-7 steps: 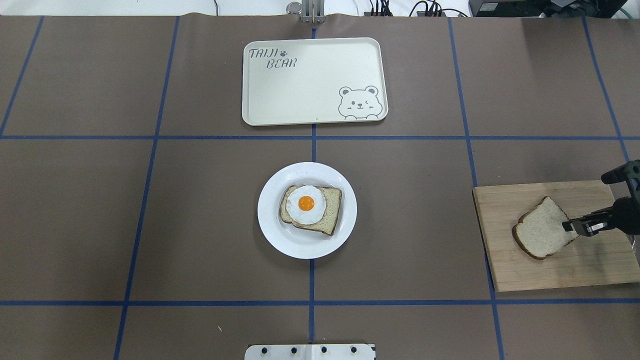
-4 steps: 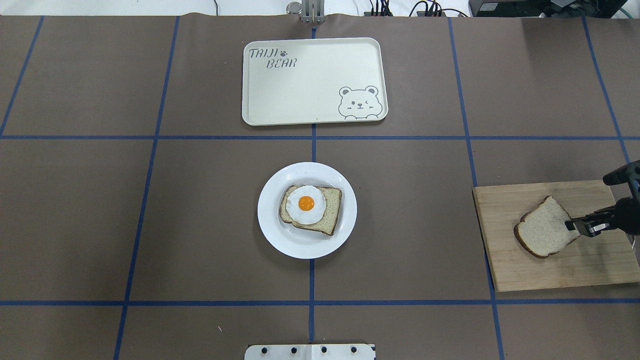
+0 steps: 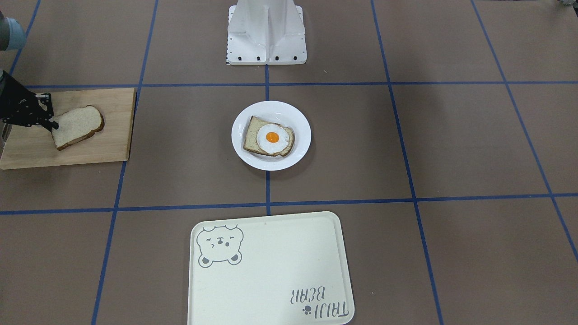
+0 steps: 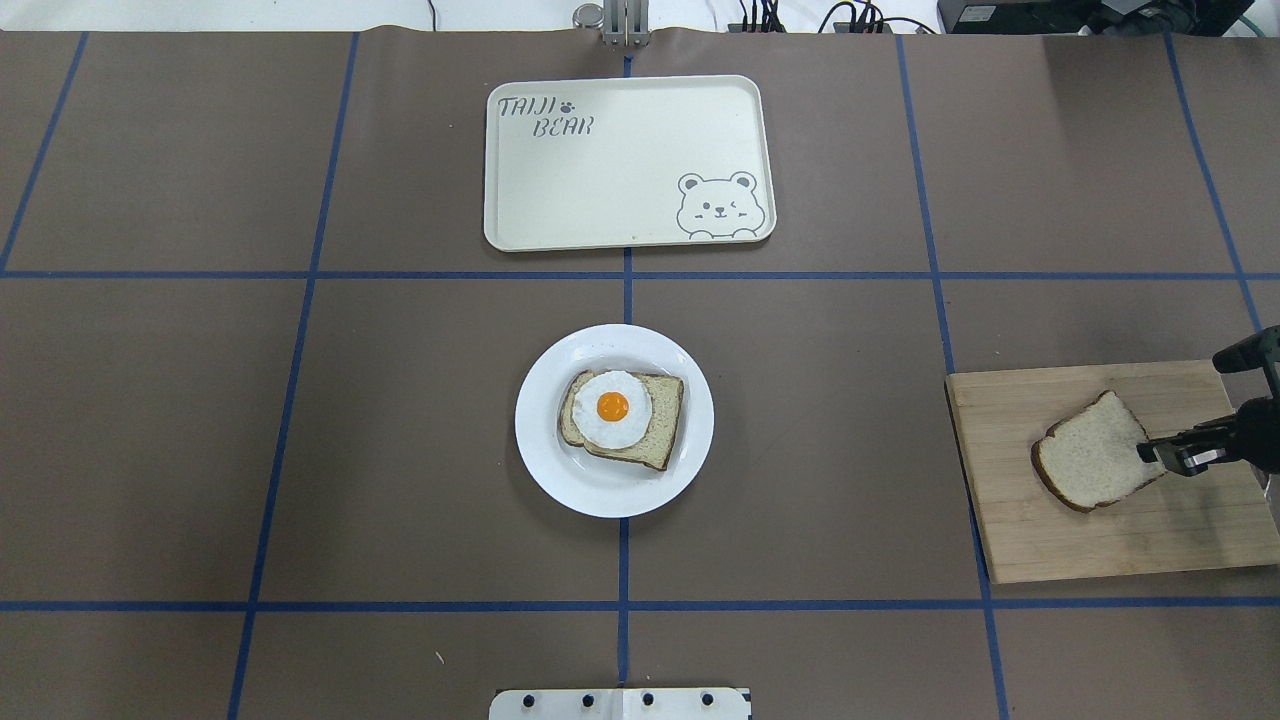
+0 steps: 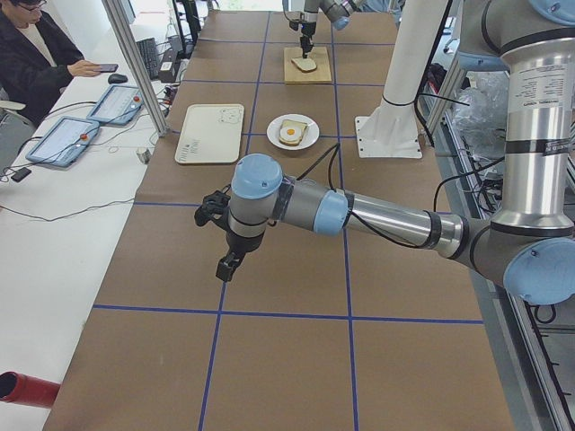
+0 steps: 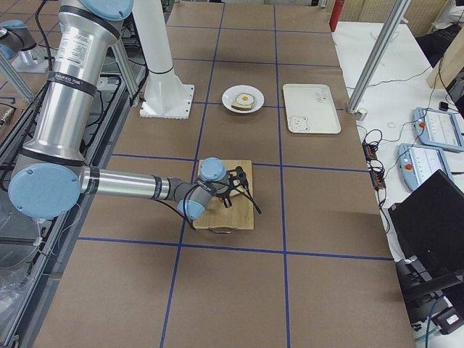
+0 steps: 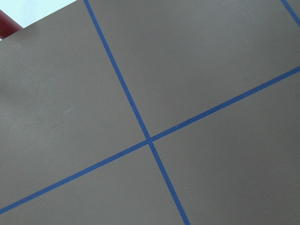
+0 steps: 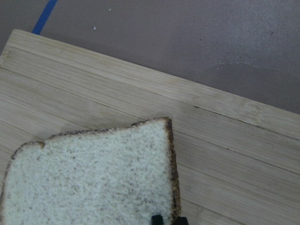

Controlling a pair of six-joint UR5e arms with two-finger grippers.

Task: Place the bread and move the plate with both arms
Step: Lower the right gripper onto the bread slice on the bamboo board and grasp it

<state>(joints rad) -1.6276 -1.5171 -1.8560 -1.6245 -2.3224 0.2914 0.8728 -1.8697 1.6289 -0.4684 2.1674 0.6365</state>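
The bread (image 4: pixel 1090 452) is a plain slice over a wooden cutting board (image 4: pixel 1100 540) at the table's right end. My right gripper (image 4: pixel 1152 452) is shut on the bread's right edge; the wrist view shows the slice (image 8: pixel 93 183) with the fingertips (image 8: pixel 157 219) pinching its crust. The white plate (image 4: pixel 560 480) sits at the table's middle and carries an egg-topped slice (image 4: pixel 620 415). My left gripper (image 5: pixel 225 263) shows only in the exterior left view, hovering over bare table far from the plate; I cannot tell whether it is open or shut.
A cream bear tray (image 4: pixel 620 150) lies beyond the plate at the far side. The robot base (image 4: pixel 620 703) is at the near edge. Blue tape lines cross the brown table cover. A seated person (image 5: pixel 36 54) is beside the table.
The right gripper and the bread have shifted slightly to the right over the board. Plate and tray have not moved.
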